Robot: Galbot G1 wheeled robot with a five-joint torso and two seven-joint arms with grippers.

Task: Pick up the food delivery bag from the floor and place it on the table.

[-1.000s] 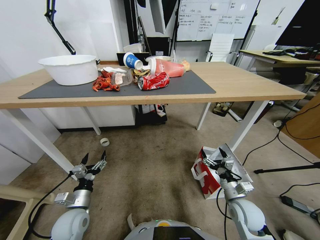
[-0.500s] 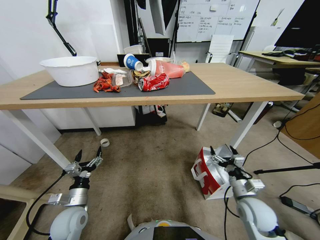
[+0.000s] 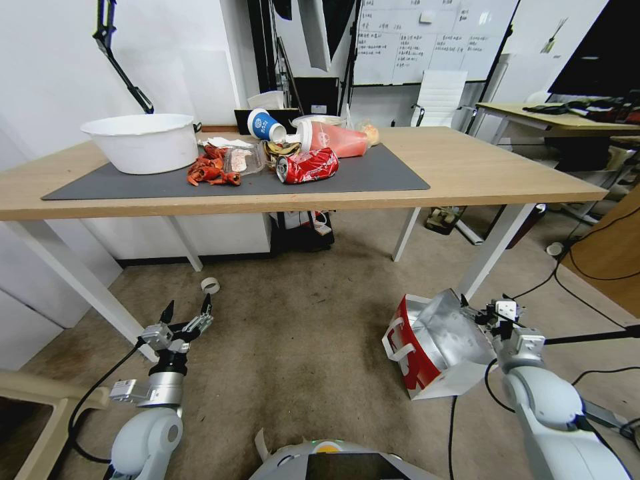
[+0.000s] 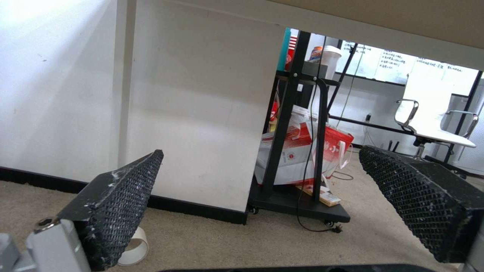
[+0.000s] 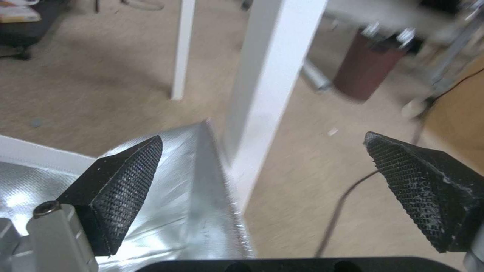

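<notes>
I can read no text anywhere. The whiteboard [image 3: 427, 40] behind the desk [image 3: 467, 167] carries handwritten lines too small to make out, and the printing on the red can [image 3: 308, 164] is illegible.

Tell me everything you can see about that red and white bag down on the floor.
The food delivery bag is a boxy white bag with a red side panel, white strap handles and crinkled silver foil lining. It rests on the floor, standing upright with its open mouth facing up, beside the table leg. The right gripper, open, hovers at its far edge, foil between its fingers.
</notes>
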